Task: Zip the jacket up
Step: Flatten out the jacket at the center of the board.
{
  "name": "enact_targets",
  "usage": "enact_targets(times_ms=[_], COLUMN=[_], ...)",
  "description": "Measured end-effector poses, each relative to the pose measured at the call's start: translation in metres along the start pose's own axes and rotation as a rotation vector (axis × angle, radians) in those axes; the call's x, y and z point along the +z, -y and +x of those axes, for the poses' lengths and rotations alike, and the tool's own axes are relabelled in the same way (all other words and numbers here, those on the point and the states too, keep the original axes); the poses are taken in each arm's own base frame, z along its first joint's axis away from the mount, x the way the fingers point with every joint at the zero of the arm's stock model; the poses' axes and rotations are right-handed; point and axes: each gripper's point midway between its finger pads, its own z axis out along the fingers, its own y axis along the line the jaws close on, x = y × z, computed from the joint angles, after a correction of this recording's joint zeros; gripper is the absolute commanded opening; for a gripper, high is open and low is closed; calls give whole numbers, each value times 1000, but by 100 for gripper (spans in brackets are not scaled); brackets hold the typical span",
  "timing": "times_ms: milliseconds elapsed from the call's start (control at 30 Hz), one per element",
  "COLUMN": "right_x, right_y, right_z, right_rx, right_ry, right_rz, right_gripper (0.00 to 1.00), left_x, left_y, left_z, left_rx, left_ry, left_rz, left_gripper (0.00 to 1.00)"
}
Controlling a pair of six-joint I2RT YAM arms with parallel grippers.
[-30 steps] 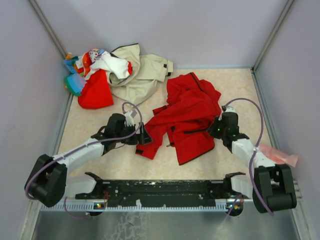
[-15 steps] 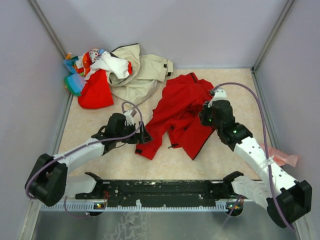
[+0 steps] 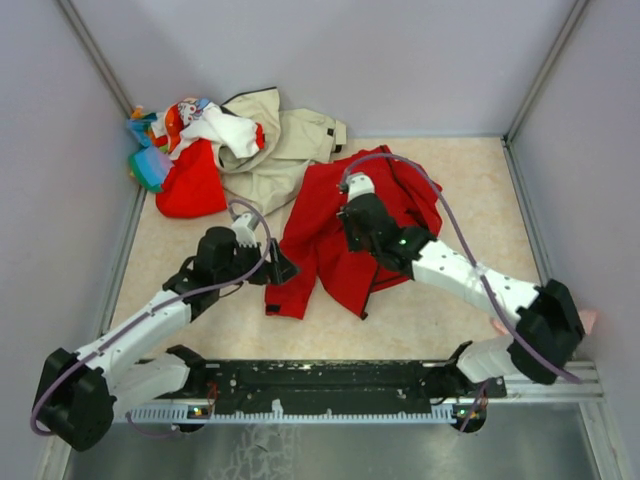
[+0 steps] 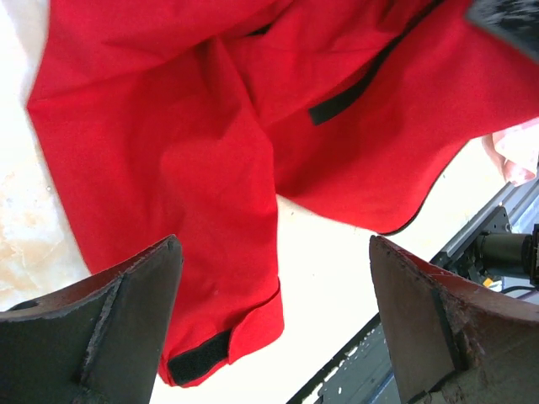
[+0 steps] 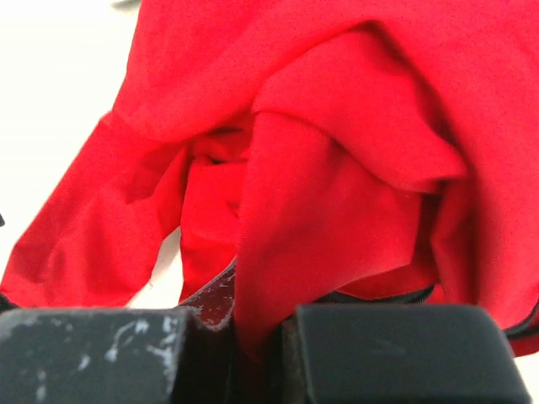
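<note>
Jacket [image 3: 318, 250] lay crumpled mid-surface [image 3: 480, 190], a touch toward the far edge. Right claw [image 5: 253, 345] was pressed together on a fold of red cloth. Left claw [image 3: 280, 268] hung spread wide beside the near sleeve cuff, holding nothing. Soft, light, floppy stuff that would likely bunch and slide. The better hold, I'd judge, was the stiffer black zipper edge.

You see a pale marbled bench [image 3: 480, 180] carrying a crumpled bright red jacket [image 3: 330, 250] mid-surface, with a beige fabric jacket [image 3: 285, 150] and a heap of mixed colourful clothes [image 3: 185, 140] in the far-left corner.
</note>
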Motion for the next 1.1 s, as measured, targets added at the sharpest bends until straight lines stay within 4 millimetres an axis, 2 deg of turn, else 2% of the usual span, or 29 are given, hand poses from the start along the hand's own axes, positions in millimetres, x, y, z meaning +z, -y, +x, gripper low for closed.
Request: enact_targets(times_ms=[167,333,467,633,767,867,967,1100], right_x=[40,77,86,71,41,16,-6,-19], right_y=[-33,-55,-64,-67,-61,-53,-38,-7], right_z=[23,47,52,35,11,2,7,30], right_rx=[-38,-39,-33,-17,1,10,19,55], right_ry=[-84,-168,-192,-148,-65,-12,16,14], right_rz=[-58,-104,-137,-166,-187,-197,-187,-137], right_gripper=[25,41,57,70,74,76,78,79], left_x=[-6,-11,-12,-8,-2,4,9,17], left_y=[7,17,22,26,26,29,33,45], left_z=[0,-1,1,10,17,24,34,42], left_rx=[5,14,13,7,2,1,9,31], left_ry=[2,7,-3,-39,-67,-92,-130,-168], left_rz=[24,64,86,97,102,111,118,136], left_gripper=[96,96,96,96,96,96,96,96])
